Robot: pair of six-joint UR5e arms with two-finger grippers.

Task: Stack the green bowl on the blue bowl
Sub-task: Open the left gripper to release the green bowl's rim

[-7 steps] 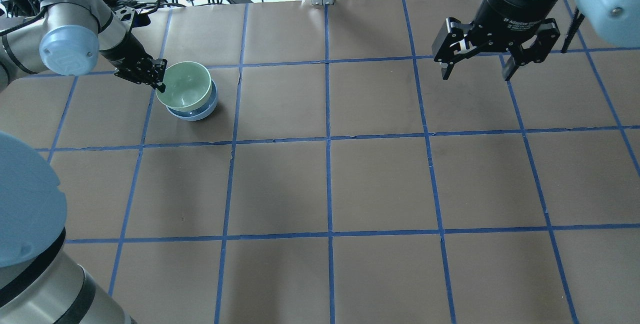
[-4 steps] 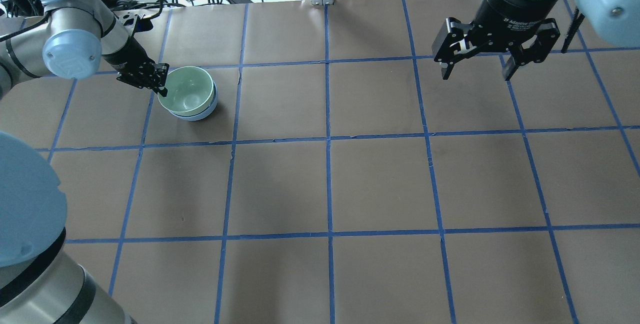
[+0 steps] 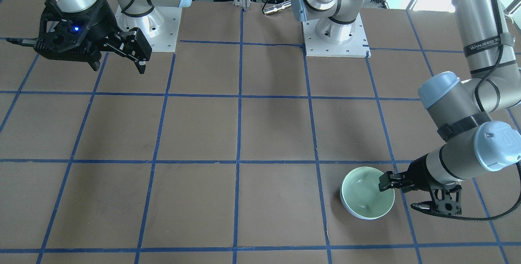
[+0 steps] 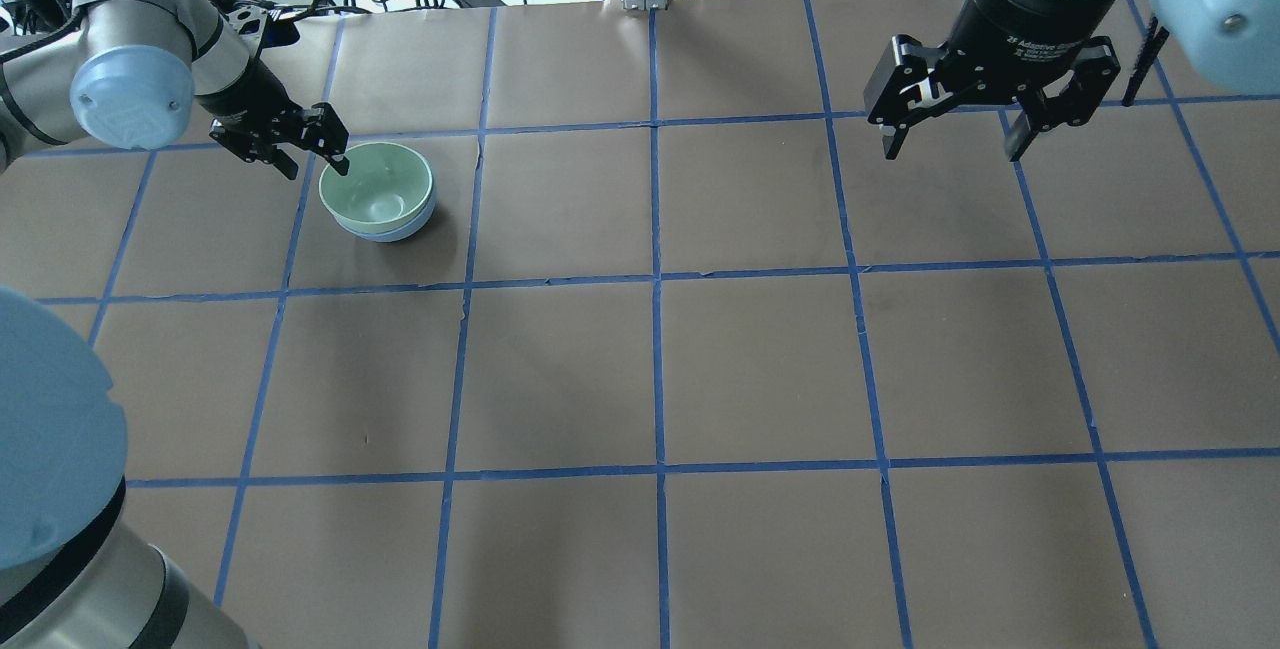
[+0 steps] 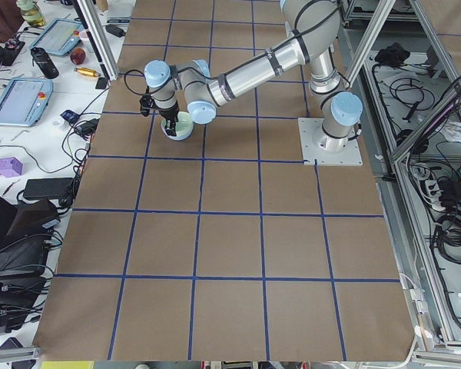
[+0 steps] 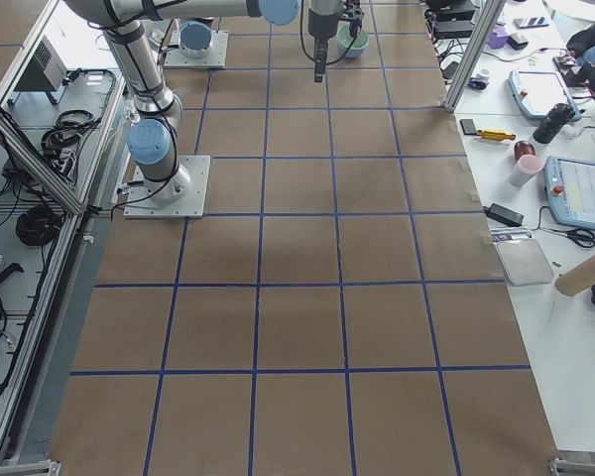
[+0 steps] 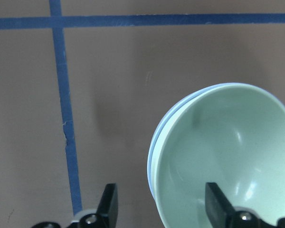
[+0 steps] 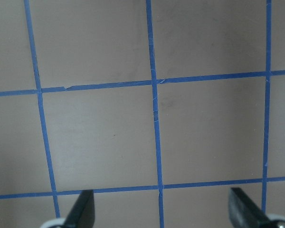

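Left hand (image 4: 316,169), spread, straddles green bowl (image 4: 378,187) rim.

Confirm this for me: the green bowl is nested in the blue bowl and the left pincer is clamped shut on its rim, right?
Not quite. The green bowl is nested in the blue bowl, but the left pincer is open, not clamped shut: the left wrist view shows its fingers apart, straddling the rim, one inside and one outside.
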